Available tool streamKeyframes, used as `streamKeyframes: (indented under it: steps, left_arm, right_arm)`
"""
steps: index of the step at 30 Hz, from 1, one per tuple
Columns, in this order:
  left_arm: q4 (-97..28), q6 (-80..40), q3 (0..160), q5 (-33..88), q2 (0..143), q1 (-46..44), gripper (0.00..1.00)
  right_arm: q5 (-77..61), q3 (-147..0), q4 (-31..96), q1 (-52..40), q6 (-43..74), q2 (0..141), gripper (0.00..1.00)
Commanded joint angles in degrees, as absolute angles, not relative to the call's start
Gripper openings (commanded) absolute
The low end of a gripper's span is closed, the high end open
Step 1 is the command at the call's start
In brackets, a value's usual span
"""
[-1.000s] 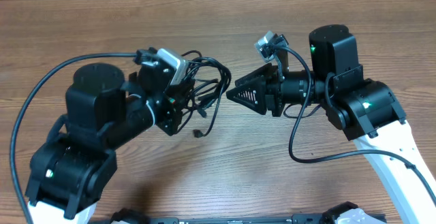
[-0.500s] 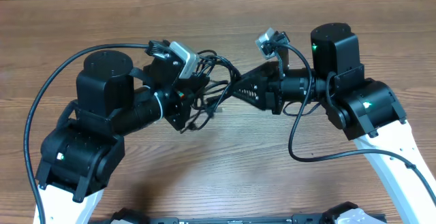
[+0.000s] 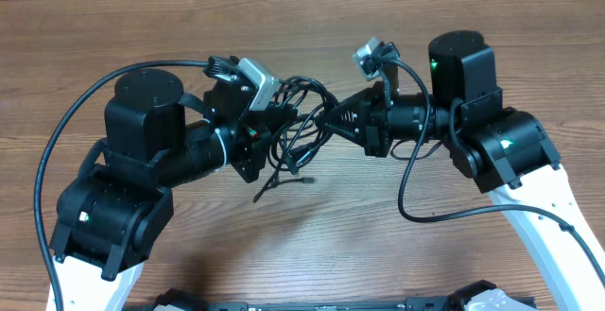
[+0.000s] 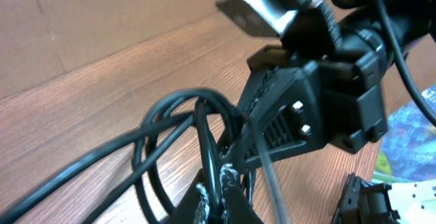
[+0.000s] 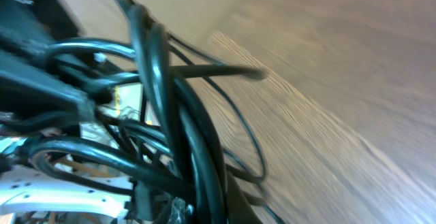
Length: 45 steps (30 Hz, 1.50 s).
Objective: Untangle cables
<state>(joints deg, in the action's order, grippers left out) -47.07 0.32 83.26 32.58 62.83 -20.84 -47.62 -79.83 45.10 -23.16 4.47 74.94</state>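
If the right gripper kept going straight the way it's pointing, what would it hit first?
The right gripper has its tip in the cables, so those come first. Just beyond the tangle is the left gripper, likely next, though depth is hard to judge.

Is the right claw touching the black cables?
Touching. The right wrist view shows the cables running straight down into the shut right claw, pinched there.

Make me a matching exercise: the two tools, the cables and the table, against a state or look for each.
1 left tool
2 right tool
3 cables
4 table

A brown wood grain
B shut on the tangle, on its right in the overhead view
C thin, black, knotted together
D shut on the tangle, on its left in the overhead view

Pairs: 1-D, 2-B, 3-C, 4-A
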Motion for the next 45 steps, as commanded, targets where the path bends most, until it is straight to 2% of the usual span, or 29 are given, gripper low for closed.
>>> streamKeyframes:
  steps: [1,6,12,19,24,26,30,32,35,38,40,45]
  left_arm:
    - [-46.52,0.08,83.64,33.32,62.46,-20.62,0.04]
    - [-46.50,0.21,83.64,32.42,62.46,-20.62,0.04]
    - [-46.52,0.23,83.64,32.36,62.46,-20.60,0.04]
    - [-46.94,0.23,83.64,30.63,62.46,-20.60,0.04]
    - [-48.07,0.49,83.64,30.44,62.48,-20.60,0.05]
    - [-48.60,0.47,83.64,30.46,62.52,-20.60,0.16]
    - [-50.52,3.16,83.64,31.11,62.57,-20.64,0.50]
    - [-51.96,4.32,83.64,31.07,62.57,-20.64,0.58]
    - [-53.19,4.21,83.64,31.16,62.59,-20.64,0.60]
    - [-53.74,3.66,83.64,31.16,62.61,-20.64,0.52]
    - [-54.22,4.38,83.61,31.14,62.67,-20.64,0.50]
    - [-56.14,10.68,83.61,31.16,63.59,-20.64,0.55]
  right_arm:
    - [-33.32,-80.71,48.27,-23.05,4.84,75.68,0.04]
    - [-17.08,-80.71,53.49,-23.05,4.40,75.68,0.04]
    - [-9.37,-80.71,55.44,-23.05,1.45,75.68,0.04]
    - [-9.13,-80.71,55.42,-23.07,1.45,75.68,0.04]
    - [-20.38,-80.71,54.48,-23.07,1.43,75.68,0.04]
    - [-26.22,-80.71,53.17,-23.07,1.43,75.68,0.04]
    - [-33.21,-80.71,51.37,-23.18,1.43,75.68,0.04]
    - [-35.40,-80.71,51.29,-23.20,1.43,75.68,0.04]
    - [-35.90,-80.71,51.27,-23.35,1.43,75.68,0.04]
    - [-36.03,-80.71,51.05,-23.90,1.45,75.68,0.04]
    - [-36.40,-80.71,51.16,-24.82,1.50,75.68,0.04]
    - [-38.33,-80.71,50.81,-28.42,1.72,75.68,0.04]
